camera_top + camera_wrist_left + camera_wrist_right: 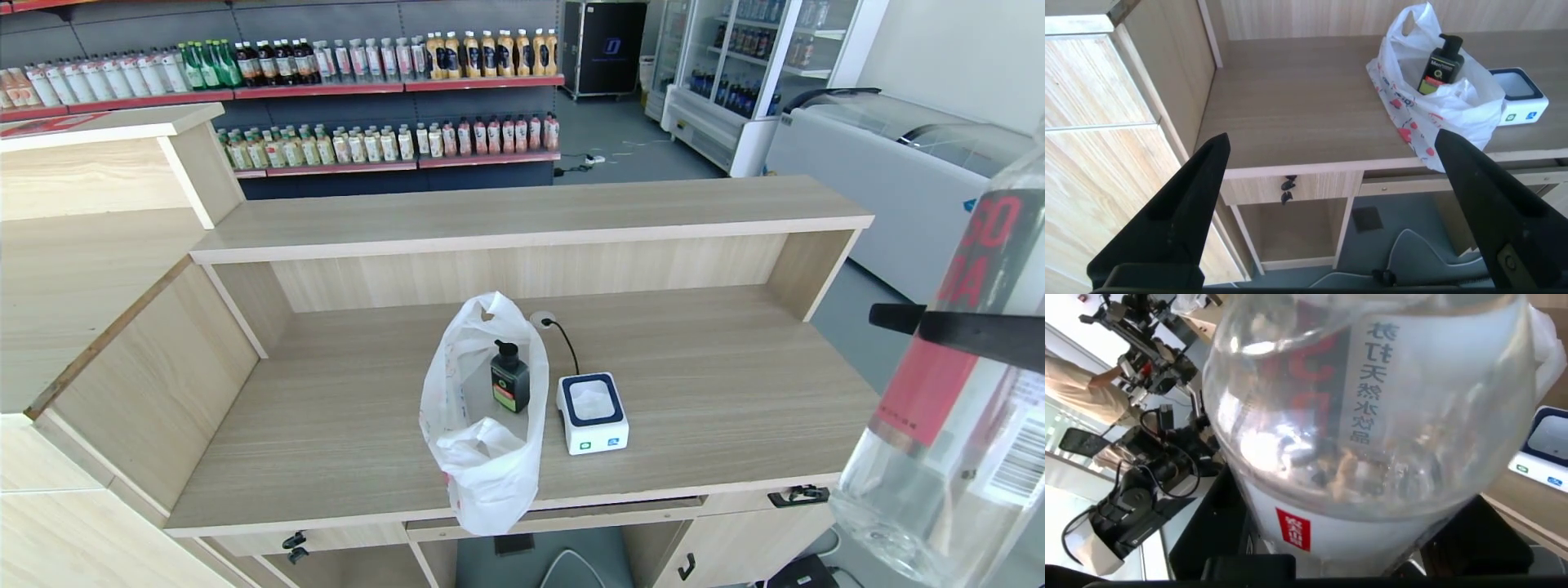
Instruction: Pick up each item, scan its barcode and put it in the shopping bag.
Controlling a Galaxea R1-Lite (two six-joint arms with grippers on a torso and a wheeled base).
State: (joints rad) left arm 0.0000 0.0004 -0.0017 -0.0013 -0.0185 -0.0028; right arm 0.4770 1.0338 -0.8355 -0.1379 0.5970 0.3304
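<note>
right gripper (963,335) pinches a clear bottle (939,457) beyond the counter's (694,392) right end, with the scanner (593,412) well to its left. left gripper's (1331,245) fingers are spread and empty off the counter's front-left. beyond them the bag (482,433) holds a pump bottle (509,380). drink shelves (392,86) and freezers (890,155) stand behind. head view catches the bottle's barcode (1020,465), right wrist view its label close.
</note>
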